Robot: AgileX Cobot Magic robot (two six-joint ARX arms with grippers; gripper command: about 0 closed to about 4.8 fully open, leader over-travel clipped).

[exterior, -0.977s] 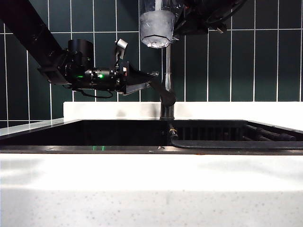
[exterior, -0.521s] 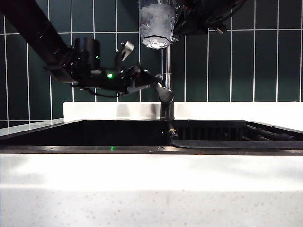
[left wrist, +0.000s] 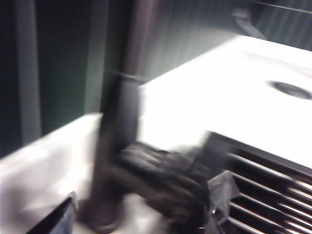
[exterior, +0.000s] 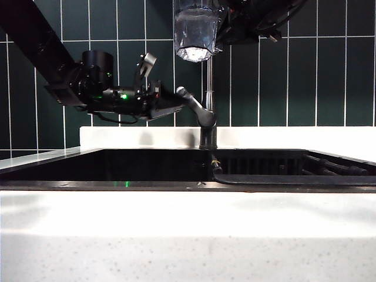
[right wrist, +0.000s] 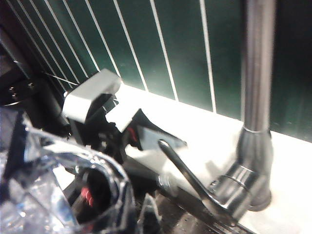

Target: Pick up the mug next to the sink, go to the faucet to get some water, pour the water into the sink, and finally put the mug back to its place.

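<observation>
The clear mug (exterior: 195, 32) hangs high beside the top of the faucet's upright pipe (exterior: 209, 88), with my right gripper (exterior: 218, 26) shut on it from the right. In the right wrist view the mug (right wrist: 63, 185) fills the near corner and hides the fingers. My left gripper (exterior: 176, 101) stands open and level at the slanted faucet lever (exterior: 192, 106). In the left wrist view, which is blurred, the lever (left wrist: 161, 180) lies between the left gripper's (left wrist: 139, 217) two spread fingertips (left wrist: 58, 219). The black sink (exterior: 147, 165) lies below.
A ribbed black rack (exterior: 329, 167) fills the sink's right part. The white counter (exterior: 188, 235) runs along the front, and a white ledge (exterior: 294, 136) and dark green tiled wall (exterior: 294, 76) stand behind. A round dark hole (left wrist: 291, 90) marks the ledge.
My left gripper tipped upward at the lever, then came back level and a little to the left, so the lever's tip now shows. The mug has stayed high by the pipe.
</observation>
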